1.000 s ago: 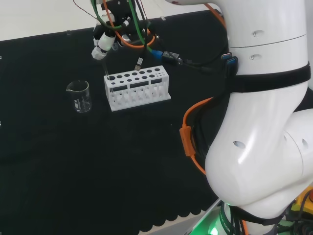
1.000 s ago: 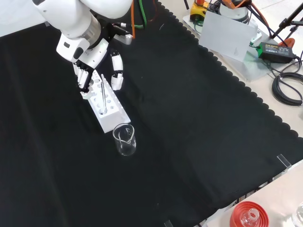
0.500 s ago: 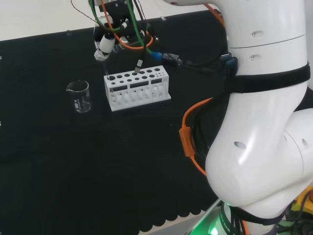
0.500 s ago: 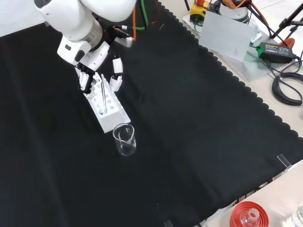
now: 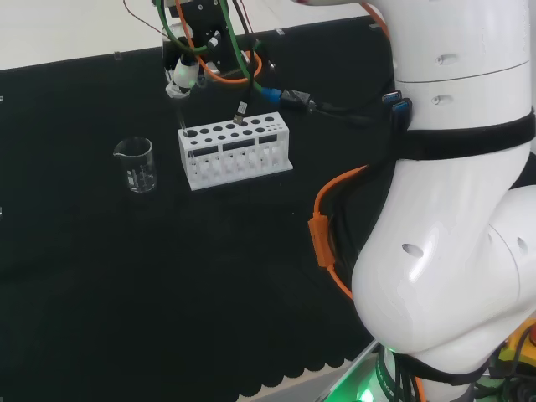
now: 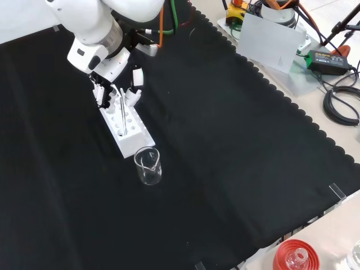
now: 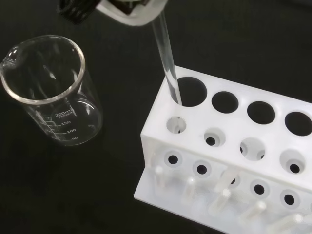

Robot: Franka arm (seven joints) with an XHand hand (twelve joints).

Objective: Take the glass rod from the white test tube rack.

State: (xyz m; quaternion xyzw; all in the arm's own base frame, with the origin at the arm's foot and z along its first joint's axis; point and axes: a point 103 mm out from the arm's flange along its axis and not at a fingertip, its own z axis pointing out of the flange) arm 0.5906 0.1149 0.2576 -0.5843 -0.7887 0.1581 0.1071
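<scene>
The white test tube rack (image 6: 126, 126) stands on the counter (image 6: 225, 146), and the glass rod (image 7: 166, 58) leans in its end hole, the one nearest the beaker (image 7: 51, 87). In the wrist view the rod's lower end is still inside that hole, while its upper end runs up between the fingertips of the robot hand (image 6: 115, 84), which do not yet pinch it. The rack's other holes hold nothing. In the front view the rod shows as a thin pale line over the rack's top, with the robot hand at the rack's far end. The beaker is clear glass with printed marks and a spout, and it looks empty; it stands just beside the rack, apart from it, to the left of it in the head view.
</scene>
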